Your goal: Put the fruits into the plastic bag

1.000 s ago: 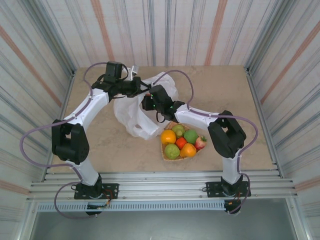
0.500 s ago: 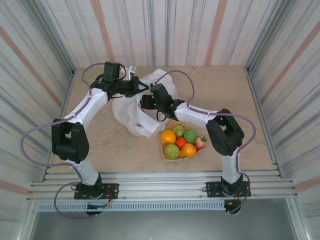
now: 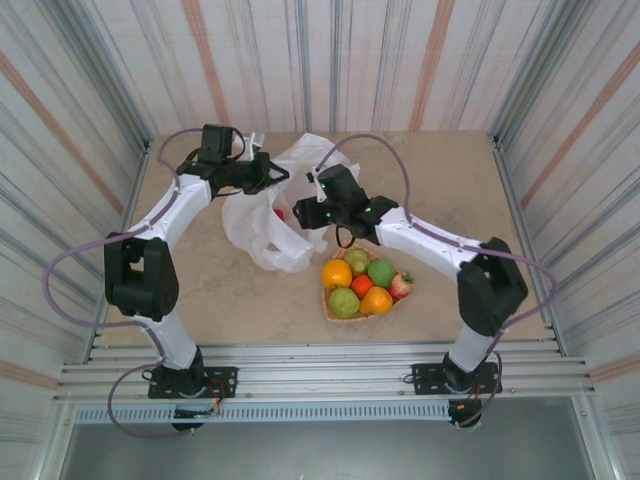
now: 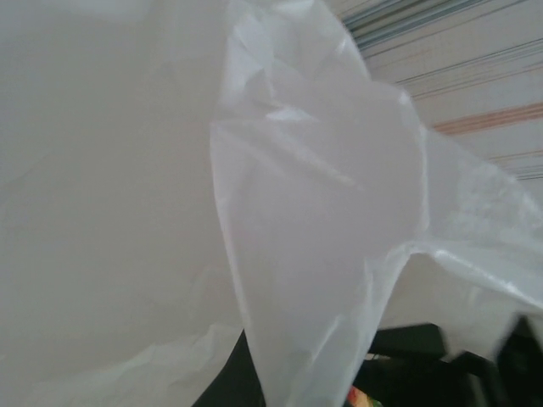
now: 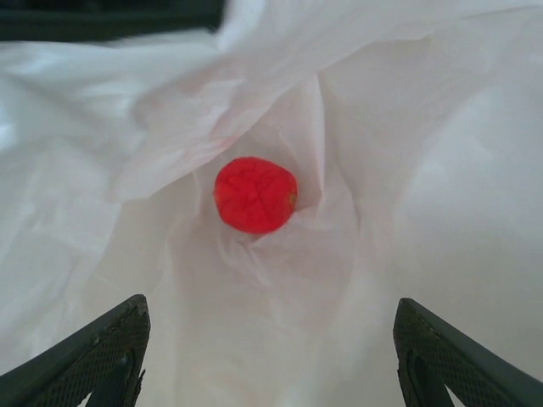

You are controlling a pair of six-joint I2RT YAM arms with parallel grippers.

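Your right claw (image 5: 270,326) is spread wide and holds nothing. It hangs over the mouth of the plastic bag (image 3: 262,240). One red fruit (image 5: 254,195) lies down inside, in a dip of the thin white plastic. Your left claw (image 3: 272,172) is pinched tight on the far rim of the bag and holds it up.

To do this step well, lift the right claw straight up so its fingers do not catch the plastic. Then go to the other fruits (image 3: 337,272) on the tray (image 3: 329,314), just right of the bag. Do not let the left claw drop the rim.

From the right wrist you see the red fruit plainly. From above it is a small red spot in the bag, but there you see the fruits that wait.
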